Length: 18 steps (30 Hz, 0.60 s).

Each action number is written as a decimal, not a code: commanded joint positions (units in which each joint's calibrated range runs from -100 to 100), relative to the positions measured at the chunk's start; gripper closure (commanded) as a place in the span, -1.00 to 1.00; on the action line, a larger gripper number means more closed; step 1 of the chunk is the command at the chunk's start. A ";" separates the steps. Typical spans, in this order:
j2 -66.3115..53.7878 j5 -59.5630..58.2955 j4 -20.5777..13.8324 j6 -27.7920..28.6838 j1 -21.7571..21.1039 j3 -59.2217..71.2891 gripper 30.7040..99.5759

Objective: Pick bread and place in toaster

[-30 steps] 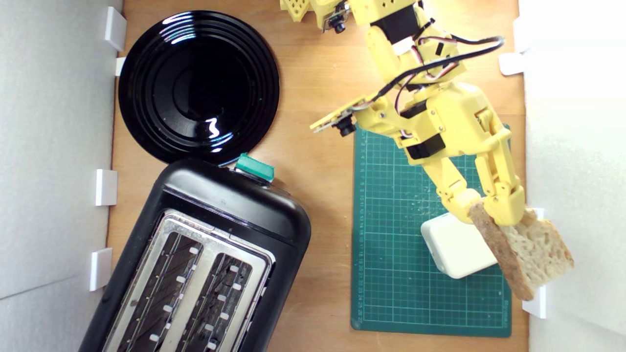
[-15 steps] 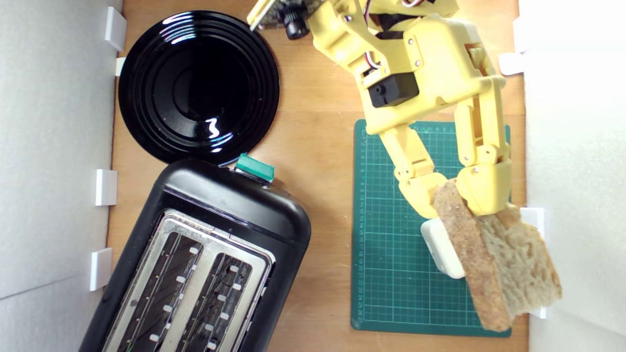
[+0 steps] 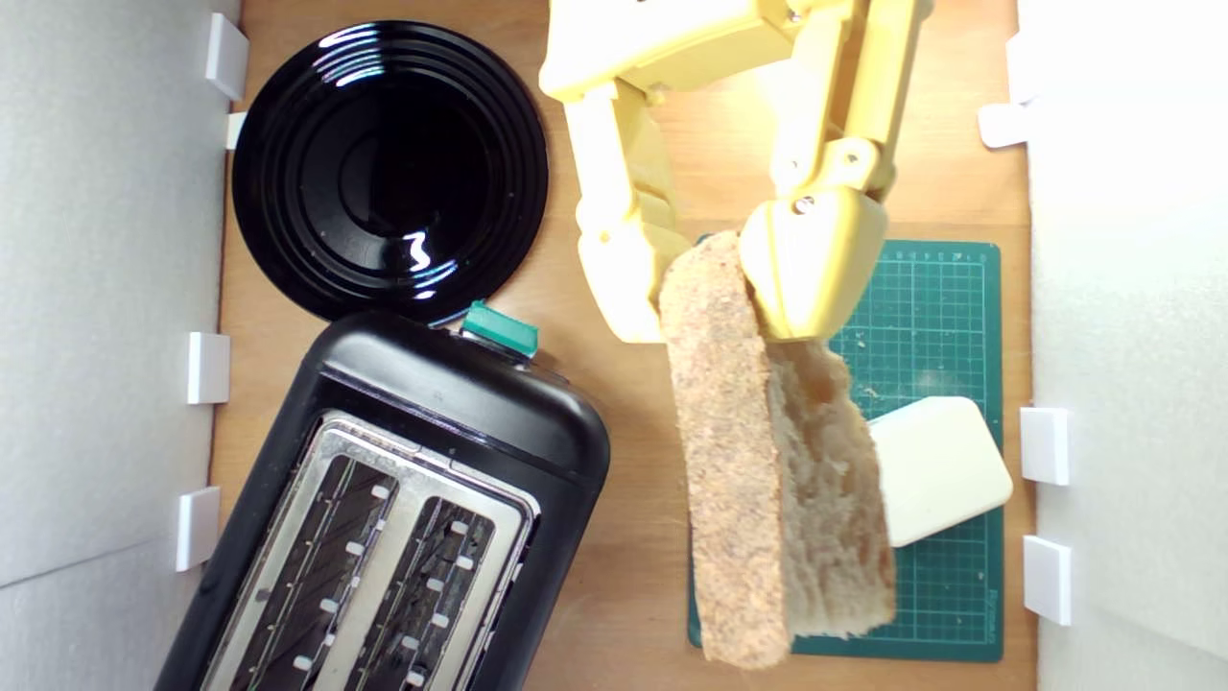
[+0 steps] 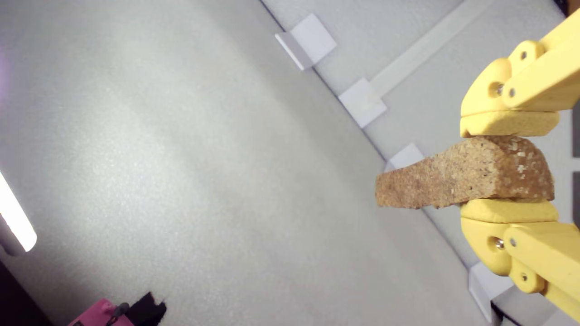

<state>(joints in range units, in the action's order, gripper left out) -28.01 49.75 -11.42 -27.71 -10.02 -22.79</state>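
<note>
Above the wooden tabletop [image 3: 633, 403], well to the exterior view's right of the large black two-slot toaster with its silver top plate [image 3: 384, 518], the yellow hand [image 3: 710, 288] is clamped on the rustic slice of brown-crusted, holey-crumbed bread [image 3: 767, 480], one finger on each flat face, as the wrist view confirms with the crust edge [image 4: 466, 174] squeezed between the two yellow pads. The slice hangs clear of the surface, raised over the near-left part of the green gridded cutting mat [image 3: 921, 317], with the rounded white block [image 3: 940, 470] just beside it on the exterior view's right. Its long axis runs nearly straight from far to near in the exterior view, crust edge turned up toward the camera. The toaster's two slots, by contrast, slant diagonally, their far ends tipped to the exterior view's right, and they lie left and slightly nearer than the slice. In my judgement the coming move turns on this mismatch: the hand must carry the bread leftward over the slots and rotate it until its length follows a slot's slant before lowering. The teal-green lever knob [image 3: 499, 331] sits at the toaster's far end, beside the round glossy black plate [image 3: 389, 168].
</note>
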 commanded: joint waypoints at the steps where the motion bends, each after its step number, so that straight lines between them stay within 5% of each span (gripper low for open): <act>1: 0.23 1.70 -0.64 -6.11 4.87 -4.40 0.33; 8: 0.23 9.04 -0.64 -17.93 12.36 -4.40 0.33; 18: 0.89 13.91 -0.55 -26.67 22.03 -4.31 0.33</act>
<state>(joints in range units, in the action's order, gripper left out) -27.26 63.31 -11.51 -52.24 9.02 -23.53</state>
